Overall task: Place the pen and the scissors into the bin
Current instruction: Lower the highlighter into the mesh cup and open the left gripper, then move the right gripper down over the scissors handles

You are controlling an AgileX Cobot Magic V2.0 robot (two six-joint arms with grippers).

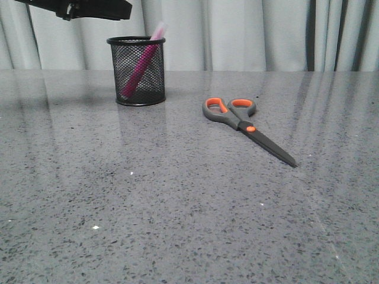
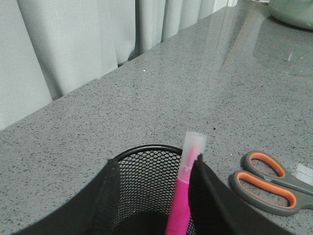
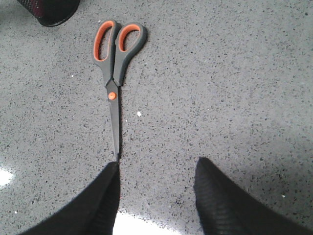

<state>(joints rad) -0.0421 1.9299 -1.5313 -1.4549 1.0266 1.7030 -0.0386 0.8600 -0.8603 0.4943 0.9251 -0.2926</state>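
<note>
The left gripper (image 2: 154, 196) hangs spread over the black mesh bin (image 1: 137, 71), holding nothing; the pink pen (image 1: 142, 65) leans inside. The closed scissors (image 1: 246, 125) lie flat on speckled stone, apparently just clear of the empty, spread right gripper (image 3: 156, 191).

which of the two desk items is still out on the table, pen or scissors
The scissors, lying flat on the table. The pen already stands inside the bin.
</note>
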